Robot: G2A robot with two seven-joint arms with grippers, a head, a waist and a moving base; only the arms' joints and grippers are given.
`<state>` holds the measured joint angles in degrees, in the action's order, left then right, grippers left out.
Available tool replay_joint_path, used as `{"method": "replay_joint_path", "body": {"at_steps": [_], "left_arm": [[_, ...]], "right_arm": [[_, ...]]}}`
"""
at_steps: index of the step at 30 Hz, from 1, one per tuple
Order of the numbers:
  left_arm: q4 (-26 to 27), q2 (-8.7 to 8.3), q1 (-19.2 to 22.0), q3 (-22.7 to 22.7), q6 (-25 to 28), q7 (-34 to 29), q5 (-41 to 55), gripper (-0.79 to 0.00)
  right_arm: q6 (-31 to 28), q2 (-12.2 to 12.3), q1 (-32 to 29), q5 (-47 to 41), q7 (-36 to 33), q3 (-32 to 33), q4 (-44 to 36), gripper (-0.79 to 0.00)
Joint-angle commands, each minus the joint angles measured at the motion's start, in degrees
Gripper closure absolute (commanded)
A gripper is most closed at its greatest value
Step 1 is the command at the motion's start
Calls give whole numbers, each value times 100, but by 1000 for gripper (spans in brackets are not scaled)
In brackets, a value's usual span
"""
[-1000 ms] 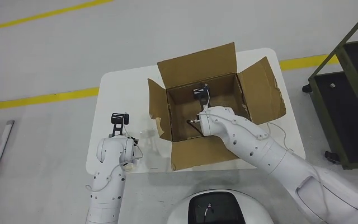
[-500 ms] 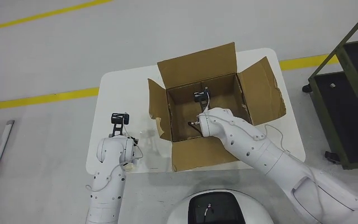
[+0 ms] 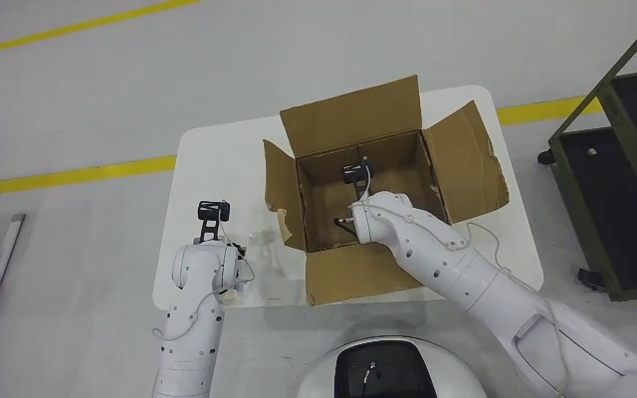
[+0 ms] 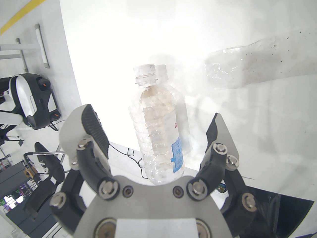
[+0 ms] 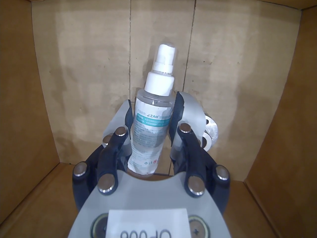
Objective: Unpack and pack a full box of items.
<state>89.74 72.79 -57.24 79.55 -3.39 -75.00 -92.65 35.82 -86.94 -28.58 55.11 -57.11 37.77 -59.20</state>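
Clear spray bottle (image 5: 151,130) (white pump, label perhaps torn) between right gripper's fingers.

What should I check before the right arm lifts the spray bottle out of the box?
1. Grip: the right gripper is still closing on the spray bottle, with a finger on each side of its body. Not yet ok.
2. Cap: seated over the nozzle. Ok.
3. Exit path: the flaps of the box are folded outward and the top is open. Ok.
4. Bottle base free of the box floor: hidden behind the gripper. Cannot tell.
5. Other arm: the left gripper is over the table beside the box, out of the lift path. Ok.
6. Left gripper open, with the water bottle ahead of its fingers and touching neither. Ok.
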Motion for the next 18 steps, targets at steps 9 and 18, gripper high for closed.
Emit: {"method": "replay_joint_path", "body": {"at_steps": [9,18], "left_arm": [[0,0,0,0,0,0,0,-785],[0,0,0,0,0,0,0,-785]], "right_arm": [[-50,-7,-110,43,175,347,-428,0],[-587,263,-1024,-563,995,1707,-2194,0]]}}
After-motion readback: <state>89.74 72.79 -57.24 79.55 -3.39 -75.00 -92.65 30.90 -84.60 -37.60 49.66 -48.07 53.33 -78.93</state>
